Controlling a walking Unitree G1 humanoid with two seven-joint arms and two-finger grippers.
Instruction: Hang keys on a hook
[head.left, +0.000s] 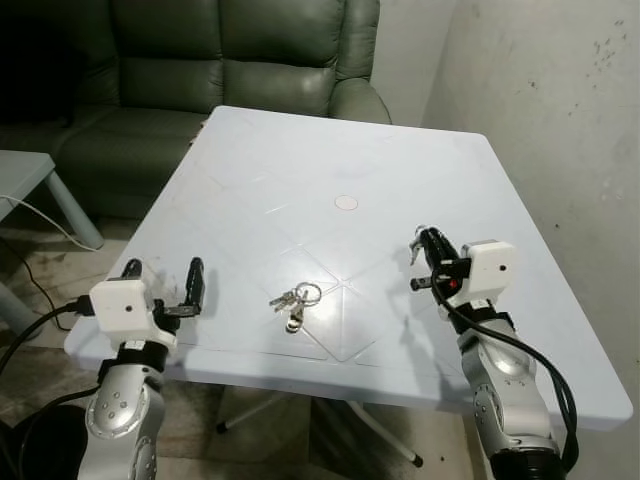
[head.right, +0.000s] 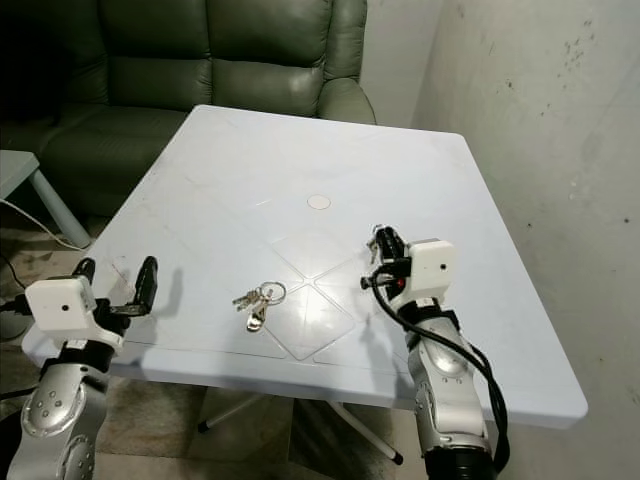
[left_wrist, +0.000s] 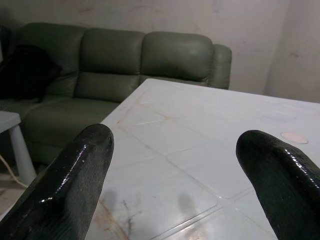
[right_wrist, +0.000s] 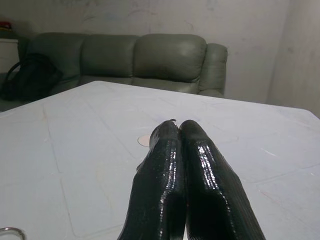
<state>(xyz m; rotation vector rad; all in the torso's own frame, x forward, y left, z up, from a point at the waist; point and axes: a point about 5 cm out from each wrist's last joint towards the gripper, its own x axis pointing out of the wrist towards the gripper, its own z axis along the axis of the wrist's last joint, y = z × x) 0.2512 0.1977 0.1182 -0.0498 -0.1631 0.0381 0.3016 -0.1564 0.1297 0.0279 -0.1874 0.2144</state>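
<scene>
Keys (head.left: 294, 299), one bunch, between two grippers on table (head.left: 300, 160).

A plain living room at home: green leather sofa (head.left: 230, 60), white plastic table (head.left: 330, 160), scuffed plaster wall (head.left: 540, 120).

We see two silver, rounded metal arms. Behind each pincer sits a boxy white housing, and black cables loop back from there along the forearm. The left pincer (head.left: 163, 277) and right pincer (head.left: 424, 242) each have two long, glossy black fingers (left_wrist: 70, 185).
</scene>
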